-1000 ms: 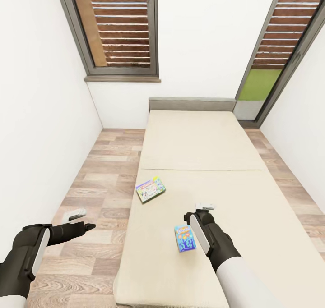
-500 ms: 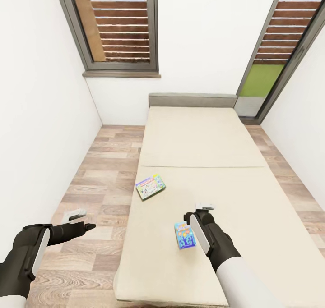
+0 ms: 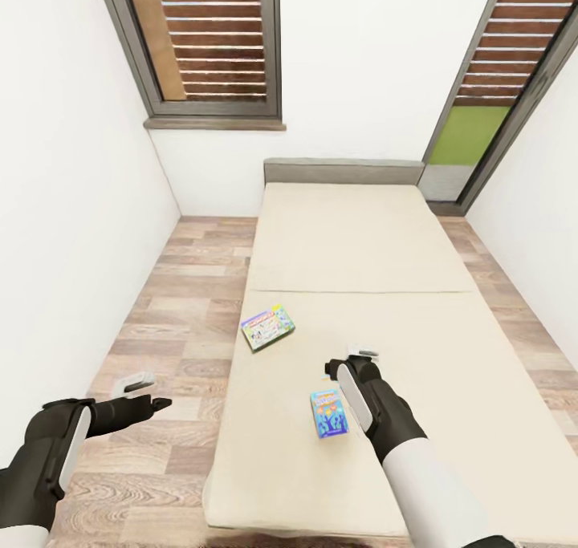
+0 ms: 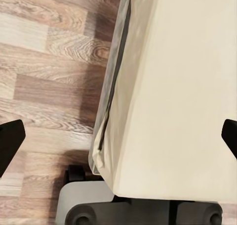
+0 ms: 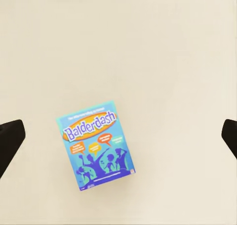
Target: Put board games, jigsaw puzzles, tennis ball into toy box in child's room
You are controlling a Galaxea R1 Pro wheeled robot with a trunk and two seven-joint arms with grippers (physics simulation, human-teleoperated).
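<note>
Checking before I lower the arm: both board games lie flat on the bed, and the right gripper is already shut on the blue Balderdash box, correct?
Not quite. The right gripper is open and above the mattress, apart from the Balderdash box; the right wrist view shows its fingertips spread wide at the frame edges. Both that box and the other board game do lie flat on the bed.

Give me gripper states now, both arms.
Left gripper: open, empty, over the floor.
Right gripper: open, empty, above the blue board game on the bed.

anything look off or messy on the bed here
Nothing is spilled or damaged. Two board games lie flat on the bare bed, apart and each askew to its edges: the blue Balderdash box beside the right gripper, and a multicoloured box near the bed's left edge.
</note>
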